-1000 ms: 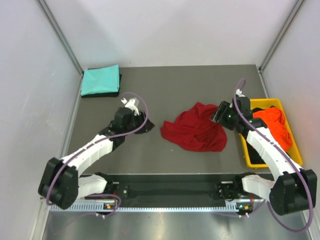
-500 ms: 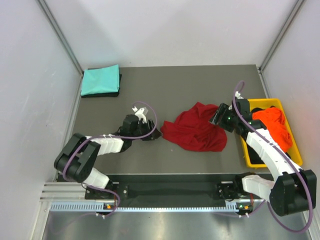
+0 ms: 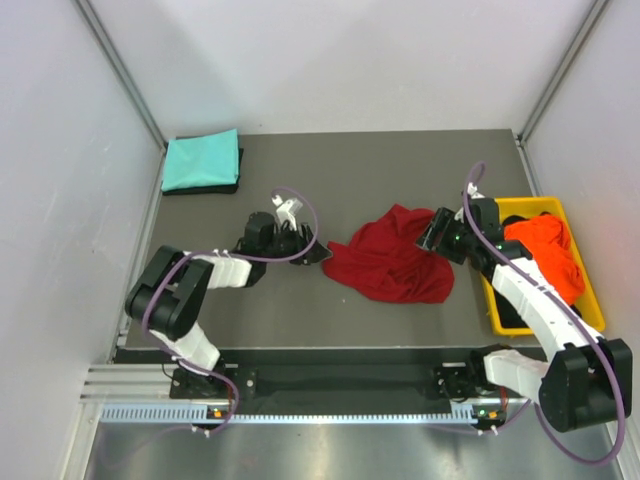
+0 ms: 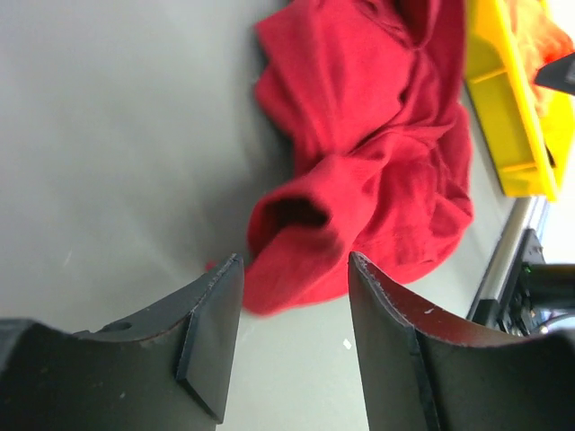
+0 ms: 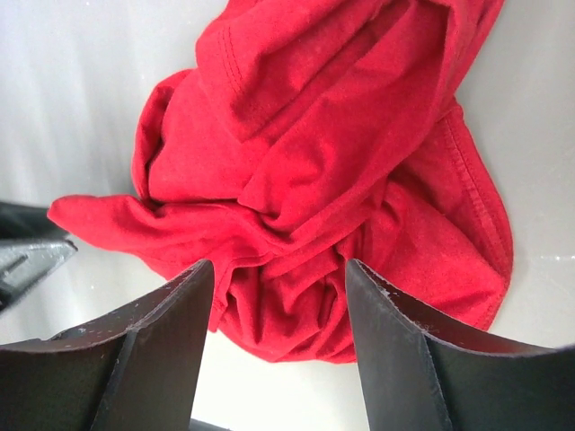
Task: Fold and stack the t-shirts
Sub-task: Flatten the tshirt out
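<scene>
The dark red t-shirt [image 3: 390, 262] was pictured crumpled between the two arms; its rumpled sleeve lay just ahead of the left gripper [image 4: 295, 269], whose fingers were spread with nothing pinched; the right gripper [image 5: 277, 269], likewise spread and empty, was poised over the heap's opposite side; it was judged that several overlapping layers could be caught in one pinch, so the cloth would be dragged bunched rather than opened flat.

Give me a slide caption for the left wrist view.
Open left pincer poised at the near edge of the crumpled red t-shirt, yellow bin beyond.
</scene>
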You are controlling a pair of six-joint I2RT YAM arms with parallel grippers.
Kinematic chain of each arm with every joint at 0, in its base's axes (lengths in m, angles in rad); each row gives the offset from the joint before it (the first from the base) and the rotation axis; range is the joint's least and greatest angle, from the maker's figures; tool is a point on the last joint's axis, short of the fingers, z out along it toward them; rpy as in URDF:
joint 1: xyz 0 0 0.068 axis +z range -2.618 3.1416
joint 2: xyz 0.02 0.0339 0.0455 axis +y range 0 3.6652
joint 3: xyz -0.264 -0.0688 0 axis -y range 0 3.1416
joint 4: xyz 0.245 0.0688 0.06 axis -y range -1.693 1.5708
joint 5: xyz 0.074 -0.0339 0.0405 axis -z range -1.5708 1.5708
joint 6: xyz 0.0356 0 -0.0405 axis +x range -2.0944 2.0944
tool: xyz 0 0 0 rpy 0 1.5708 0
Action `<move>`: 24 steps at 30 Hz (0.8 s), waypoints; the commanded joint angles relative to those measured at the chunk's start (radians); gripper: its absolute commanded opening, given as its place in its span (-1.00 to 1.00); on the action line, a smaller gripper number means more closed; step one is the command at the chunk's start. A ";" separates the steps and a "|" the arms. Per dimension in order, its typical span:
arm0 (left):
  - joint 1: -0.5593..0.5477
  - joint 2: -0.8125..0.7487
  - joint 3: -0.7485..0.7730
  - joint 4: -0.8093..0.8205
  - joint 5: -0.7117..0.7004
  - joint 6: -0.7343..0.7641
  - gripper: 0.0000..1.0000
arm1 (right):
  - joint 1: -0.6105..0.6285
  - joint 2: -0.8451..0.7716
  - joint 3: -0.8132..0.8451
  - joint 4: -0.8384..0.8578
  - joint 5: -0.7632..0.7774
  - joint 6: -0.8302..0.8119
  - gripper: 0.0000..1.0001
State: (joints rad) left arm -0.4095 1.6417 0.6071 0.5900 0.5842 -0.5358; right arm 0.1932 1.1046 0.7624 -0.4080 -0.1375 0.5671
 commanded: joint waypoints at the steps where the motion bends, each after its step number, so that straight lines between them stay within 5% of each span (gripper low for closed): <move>1: 0.003 0.064 0.081 0.054 0.141 0.051 0.11 | -0.006 -0.005 -0.005 0.043 -0.030 -0.027 0.23; 16: 0.009 0.110 0.056 0.090 0.206 0.039 0.11 | -0.008 -0.029 -0.003 0.034 -0.033 -0.039 0.23; 24: 0.009 0.043 -0.009 -0.021 0.010 0.140 0.10 | -0.006 -0.020 -0.009 0.054 -0.048 -0.027 0.23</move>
State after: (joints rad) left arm -0.4061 1.7412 0.6193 0.5850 0.6876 -0.4648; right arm 0.1932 1.0950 0.7589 -0.4038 -0.1707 0.5419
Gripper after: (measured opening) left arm 0.550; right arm 0.616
